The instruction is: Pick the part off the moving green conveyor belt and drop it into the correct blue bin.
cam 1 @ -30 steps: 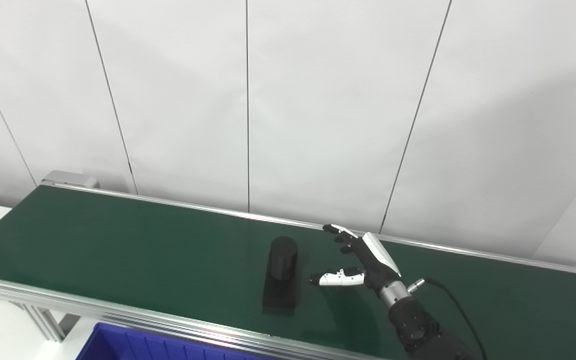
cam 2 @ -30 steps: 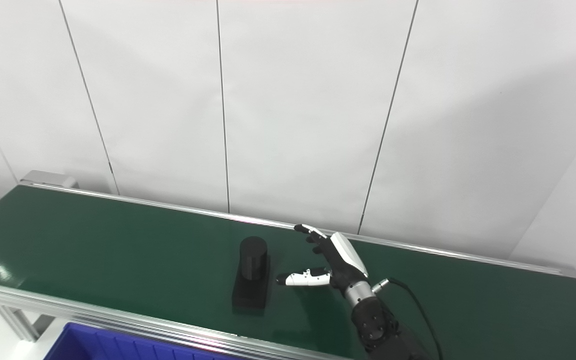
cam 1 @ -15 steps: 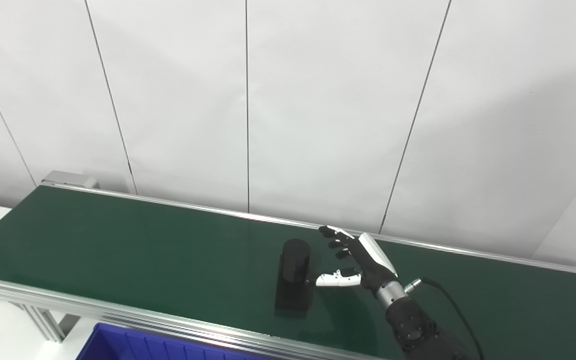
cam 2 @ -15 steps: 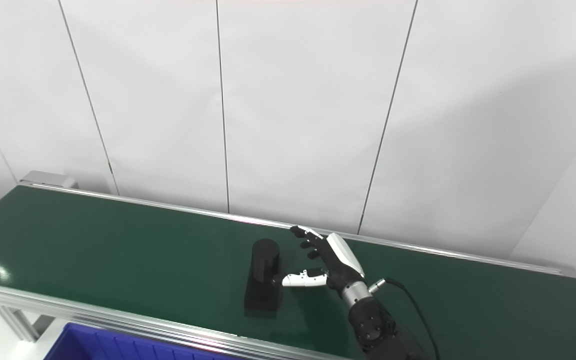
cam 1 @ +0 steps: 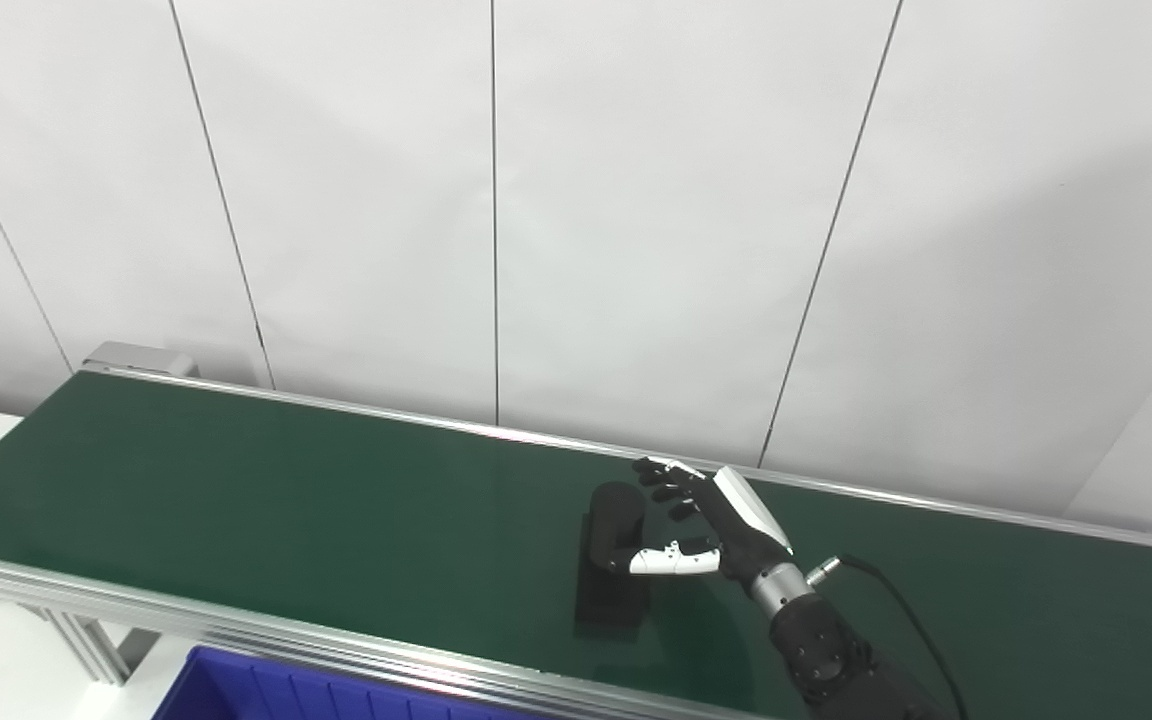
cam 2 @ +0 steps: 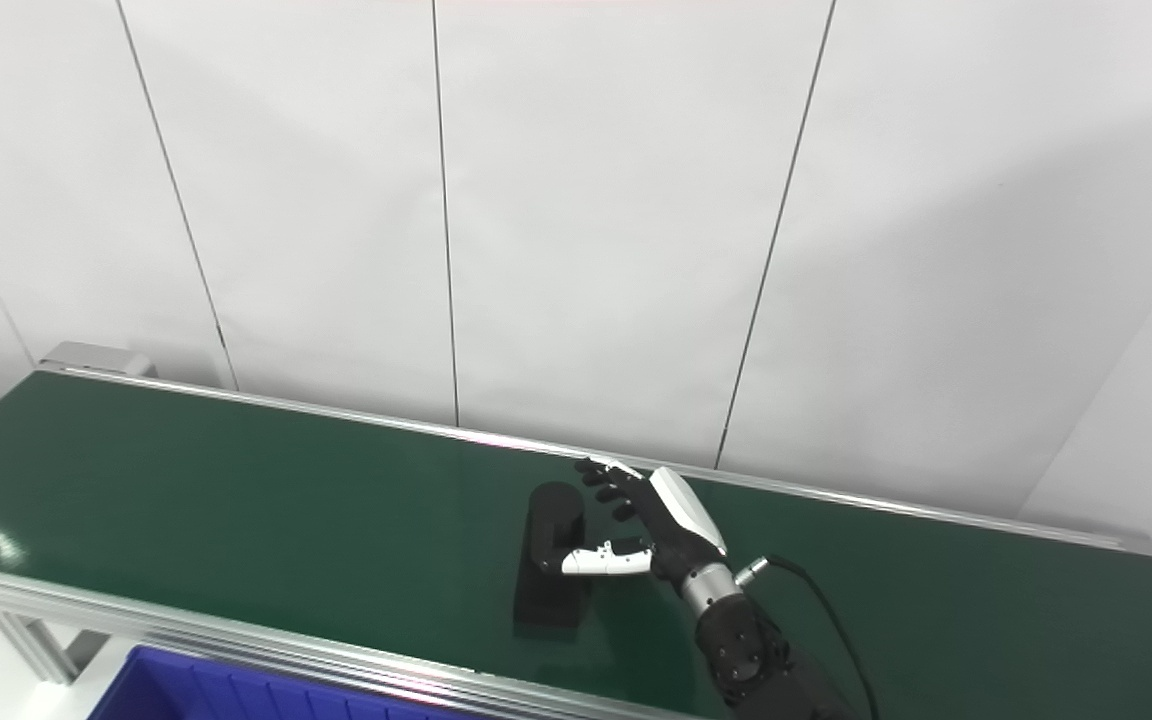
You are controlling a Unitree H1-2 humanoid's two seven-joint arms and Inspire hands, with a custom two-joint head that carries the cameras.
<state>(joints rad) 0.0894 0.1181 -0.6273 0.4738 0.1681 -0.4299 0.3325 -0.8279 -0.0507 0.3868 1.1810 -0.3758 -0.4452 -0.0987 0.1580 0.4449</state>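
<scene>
Blue bin (cam 1: pixel 266 690) sits below the belt's (cam 1: pixel 236 490) near edge. Carried rightward over the last second, the black part (cam 1: pixel 614 560) now stands between the right hand's (cam 1: pixel 711 525) spread fingers (cam 1: pixel 658 478) and thumb, ready for closing.

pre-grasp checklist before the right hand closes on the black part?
1. Part in reach: ok. Black part stands on the green belt right at the right hand.
2. Hand open: ok. Fingers are spread, thumb apart.
3. Part bracketed: ok. Fingers pass behind the cylinder top, thumb in front.
4. Firm contact: cannot tell. Thumb overlaps the part, but touch is not clear.
5. Part upright: ok. Cylinder stands on its block base.
6. Drop target: cannot tell. Only a corner of a blue bin shows.
</scene>
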